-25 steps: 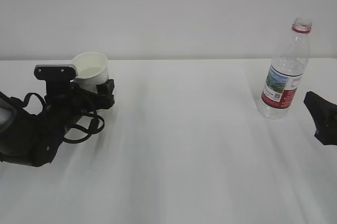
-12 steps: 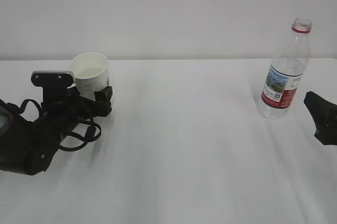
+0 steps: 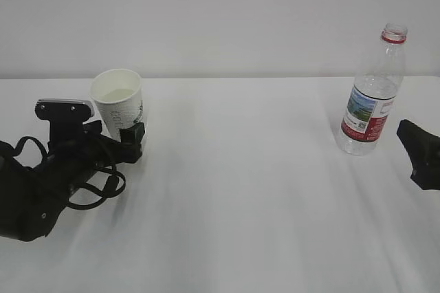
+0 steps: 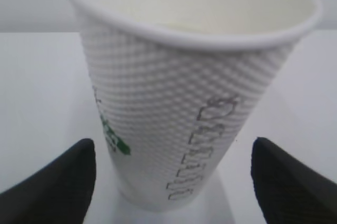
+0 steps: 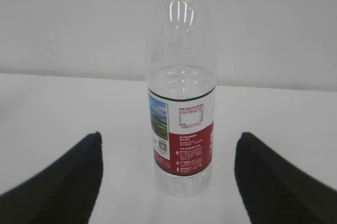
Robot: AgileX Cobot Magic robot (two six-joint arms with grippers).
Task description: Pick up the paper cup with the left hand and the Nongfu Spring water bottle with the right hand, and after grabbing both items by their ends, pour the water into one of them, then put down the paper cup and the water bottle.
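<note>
Plain white tabletop (image 3: 240,190) against a pale wall. Nearest, left hand (image 4: 174,182) spread wide, small white dimpled paper cup (image 4: 179,103) upright between the fingers, apparently untouched. Best closed low and square on the base. Farther right, right hand (image 5: 168,182) open, clear ribbed red-labelled Nongfu Spring water bottle (image 5: 181,113) beyond the fingertips.

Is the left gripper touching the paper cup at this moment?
Apart. The left wrist view shows the paper cup standing between the fingers of the open left gripper, with bare white table visible on each side.
</note>
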